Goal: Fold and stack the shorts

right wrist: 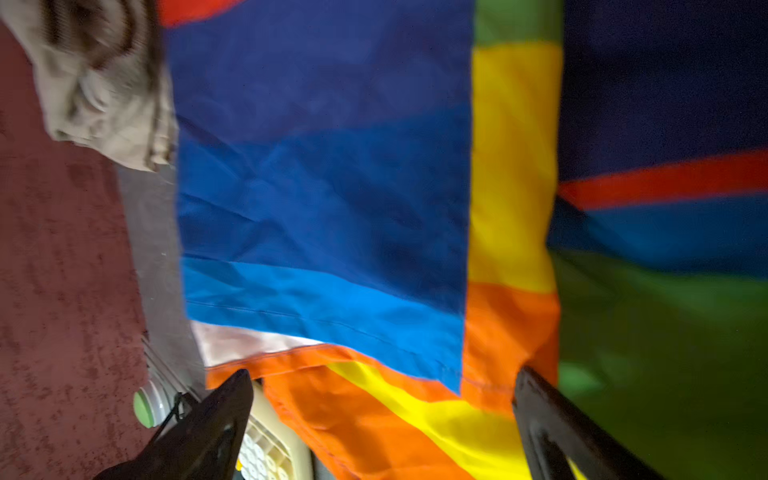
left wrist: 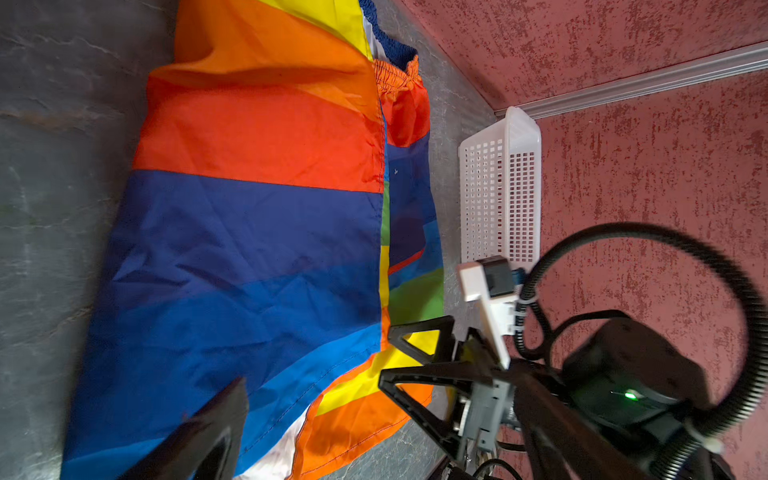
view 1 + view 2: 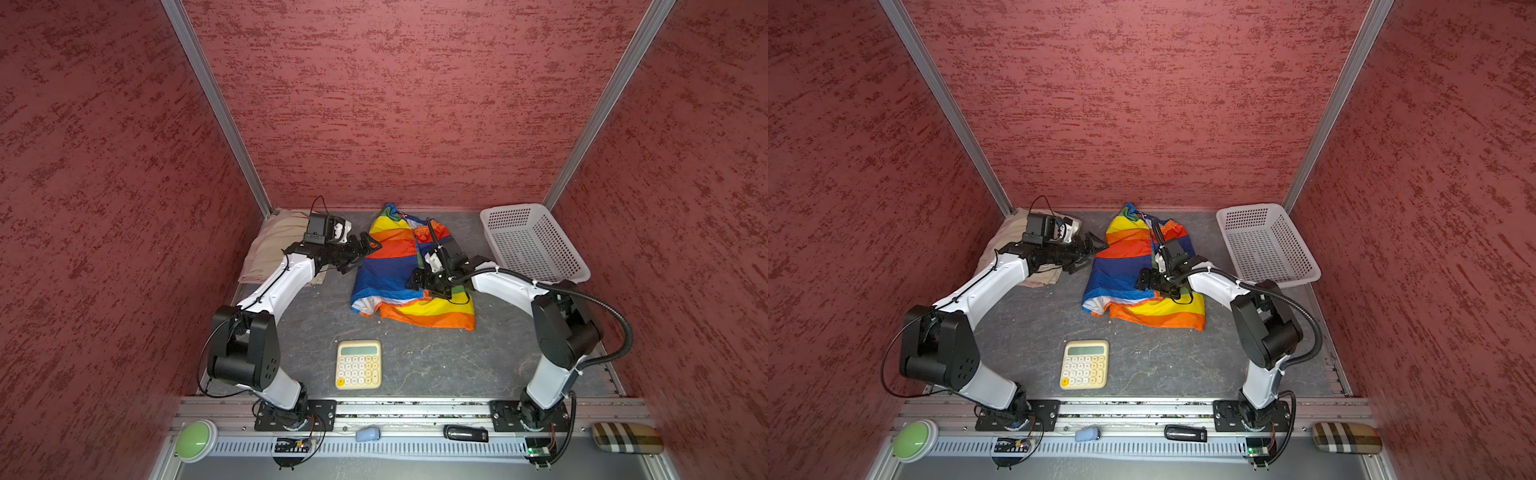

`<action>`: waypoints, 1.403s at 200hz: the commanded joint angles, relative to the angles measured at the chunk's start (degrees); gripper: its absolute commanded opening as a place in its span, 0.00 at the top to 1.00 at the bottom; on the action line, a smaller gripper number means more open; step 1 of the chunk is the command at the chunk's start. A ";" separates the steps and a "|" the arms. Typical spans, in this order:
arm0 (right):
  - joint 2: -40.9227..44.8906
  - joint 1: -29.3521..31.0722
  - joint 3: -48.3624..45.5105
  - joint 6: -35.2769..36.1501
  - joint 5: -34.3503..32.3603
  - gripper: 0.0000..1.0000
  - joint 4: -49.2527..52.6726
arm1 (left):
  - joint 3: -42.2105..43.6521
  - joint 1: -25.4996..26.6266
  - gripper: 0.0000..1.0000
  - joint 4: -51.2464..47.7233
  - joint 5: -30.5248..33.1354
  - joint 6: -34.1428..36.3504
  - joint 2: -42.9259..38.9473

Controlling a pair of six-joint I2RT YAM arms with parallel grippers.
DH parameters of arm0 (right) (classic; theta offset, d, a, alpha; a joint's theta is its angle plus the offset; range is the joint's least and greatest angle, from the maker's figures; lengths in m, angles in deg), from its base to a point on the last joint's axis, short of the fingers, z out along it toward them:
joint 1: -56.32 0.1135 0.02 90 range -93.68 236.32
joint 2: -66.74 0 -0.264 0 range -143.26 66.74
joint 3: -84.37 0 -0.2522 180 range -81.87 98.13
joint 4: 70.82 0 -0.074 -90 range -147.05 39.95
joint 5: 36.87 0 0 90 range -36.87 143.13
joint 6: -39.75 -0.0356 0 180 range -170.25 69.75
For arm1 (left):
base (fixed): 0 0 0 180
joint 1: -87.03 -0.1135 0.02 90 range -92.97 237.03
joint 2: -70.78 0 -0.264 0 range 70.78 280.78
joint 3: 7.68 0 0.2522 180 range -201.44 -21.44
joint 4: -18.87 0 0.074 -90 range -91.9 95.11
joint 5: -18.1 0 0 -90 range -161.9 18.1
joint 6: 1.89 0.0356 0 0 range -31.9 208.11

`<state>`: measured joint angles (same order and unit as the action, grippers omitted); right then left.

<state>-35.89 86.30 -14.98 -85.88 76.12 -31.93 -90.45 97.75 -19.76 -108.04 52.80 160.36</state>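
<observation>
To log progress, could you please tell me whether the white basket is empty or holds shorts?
Empty: in both top views the white basket shows only its bare perforated floor and walls.

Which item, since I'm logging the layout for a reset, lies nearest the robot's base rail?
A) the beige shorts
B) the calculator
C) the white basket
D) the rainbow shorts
B: in both top views the calculator lies between the two arm bases, the rainbow shorts lie farther back, and the white basket and beige shorts sit in the far corners.
</observation>
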 commanded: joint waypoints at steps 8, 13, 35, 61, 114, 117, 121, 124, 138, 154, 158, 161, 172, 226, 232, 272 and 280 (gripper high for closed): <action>0.54 0.35 -0.85 -0.40 -4.40 0.03 -3.53 | 0.83 0.09 0.01 0.42 -0.86 0.59 -1.35; -0.01 0.35 -1.05 -0.44 -4.60 0.05 -3.79 | 1.12 0.09 0.01 0.49 -0.78 0.59 -1.50; -3.16 1.14 -1.19 -1.01 -4.30 0.23 -5.64 | 1.62 0.09 0.00 0.48 -1.03 0.47 -1.42; -5.80 1.74 -1.32 0.27 -6.65 0.53 -4.86 | 1.75 0.09 0.01 0.29 -1.04 0.55 -1.86; -0.87 1.46 0.87 10.70 -16.10 1.00 9.99 | 2.39 0.37 0.01 0.12 -1.19 0.50 -1.78; 0.01 1.32 1.07 11.61 -17.82 1.00 11.65 | 2.39 0.35 0.01 0.13 -1.13 0.51 -1.76; 1.16 0.81 1.21 12.69 -20.22 1.00 13.67 | 2.39 0.40 0.01 0.14 -1.13 0.37 -1.75; 2.11 0.38 1.23 13.41 -21.79 1.00 14.81 | 2.39 0.45 0.01 0.10 -1.13 0.33 -1.76; 6.61 -4.20 0.95 15.72 -25.36 1.00 19.24 | 2.28 0.83 0.00 0.49 -1.17 0.00 -1.56; 10.32 -9.92 1.90 17.40 -25.87 1.00 21.56 | 1.35 2.08 0.01 0.87 -0.80 -0.27 -0.63; 10.88 -10.69 2.54 17.94 -26.06 1.00 22.23 | 0.92 2.46 0.01 0.88 -0.78 -0.33 -0.20; 11.21 -11.21 3.13 18.31 -26.25 1.00 22.77 | 0.52 2.78 0.01 0.83 -0.77 -0.36 0.14; 11.74 -11.83 5.86 19.09 -28.23 0.96 24.79 | -0.96 3.70 0.01 0.64 -1.03 -0.57 1.46; 4.63 -11.38 20.71 12.50 -18.97 0.01 22.68 | -2.99 4.59 0.01 4.36 -0.69 -4.65 2.75; 2.66 -10.56 22.13 11.07 -15.67 0.01 21.49 | -2.90 4.53 0.01 5.15 -0.75 -5.20 2.71; -3.91 -0.99 15.12 -5.60 2.97 0.01 -3.71 | 1.15 -0.01 0.01 12.68 -0.73 -11.69 0.88; -6.15 0.42 14.61 -7.05 4.47 0.01 -5.86 | 0.88 -0.58 0.00 12.78 -0.73 -11.73 1.07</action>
<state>-37.40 81.23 2.36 -82.52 67.66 -24.15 -90.67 99.65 -11.93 -108.96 44.42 162.59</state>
